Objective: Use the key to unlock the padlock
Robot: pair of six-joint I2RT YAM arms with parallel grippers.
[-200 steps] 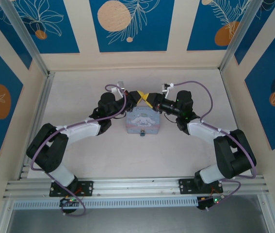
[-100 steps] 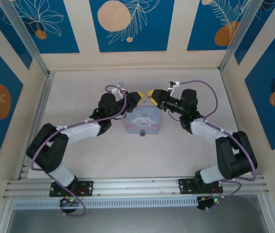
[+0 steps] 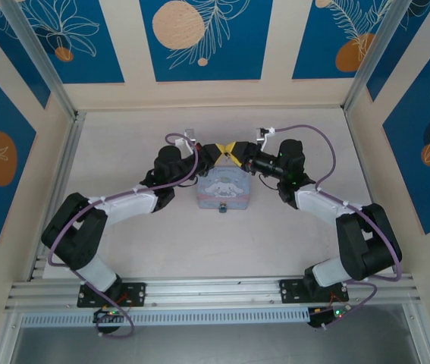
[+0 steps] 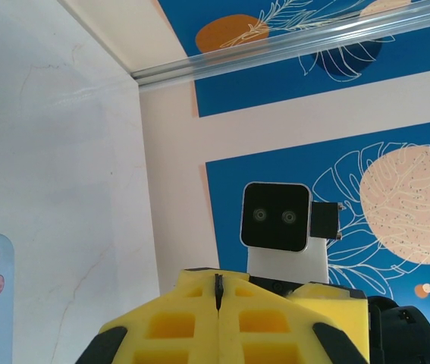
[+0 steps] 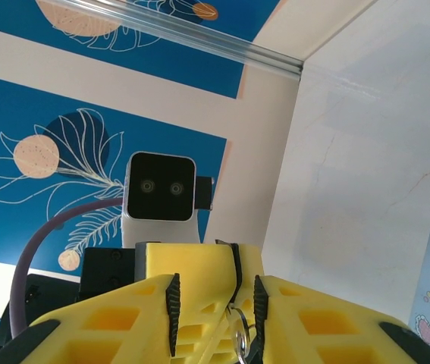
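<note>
As viewed from above, entered near to far.

Item 1: padlock [image 3: 223, 208], small and dark, at middle of near wall of tin [image 3: 224, 188], touching it.

Item 2: left gripper [image 3: 220, 150], above tin's far edge, fingers pressed fully together; thin dark sliver at seam, not identifiable.

Item 3: right gripper [image 3: 235, 151], tip to tip with left, pads [image 5: 174, 311] parted, small metal ring [image 5: 239, 334] between them. Contact with ring: cannot tell. Whether ring carries key: cannot tell.

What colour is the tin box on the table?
Tin box: light blue, cartoon picture; best in top external view.
</note>
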